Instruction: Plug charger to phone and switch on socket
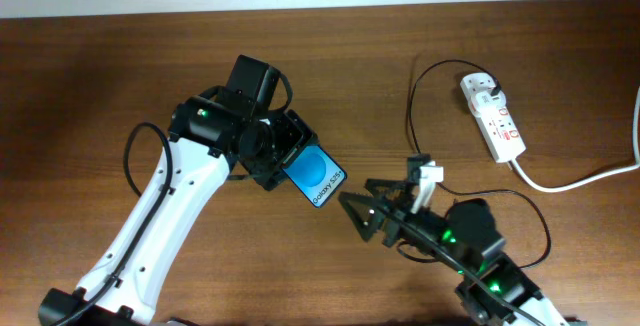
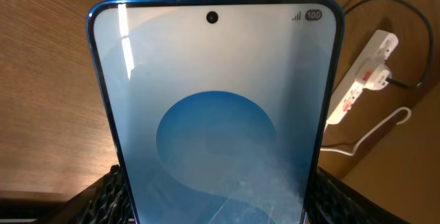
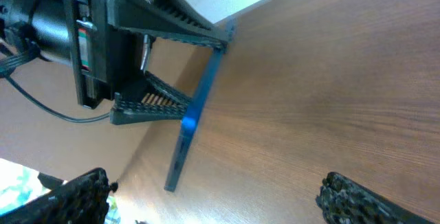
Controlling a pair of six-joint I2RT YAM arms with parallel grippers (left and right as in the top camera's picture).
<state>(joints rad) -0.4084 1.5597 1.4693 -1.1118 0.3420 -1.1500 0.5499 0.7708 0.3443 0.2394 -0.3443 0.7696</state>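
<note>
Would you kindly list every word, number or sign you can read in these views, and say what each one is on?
"100", beside signal bars: top right of the phone screen, left wrist view.
"Galaxy S25": on the phone screen, overhead view, small.
Red markings on the socket: too small to read.
Coloured sticker on the left arm, right wrist view: too blurred to read.

phone – blue scrn | socket – wht, red sw. | table – brown wood
</note>
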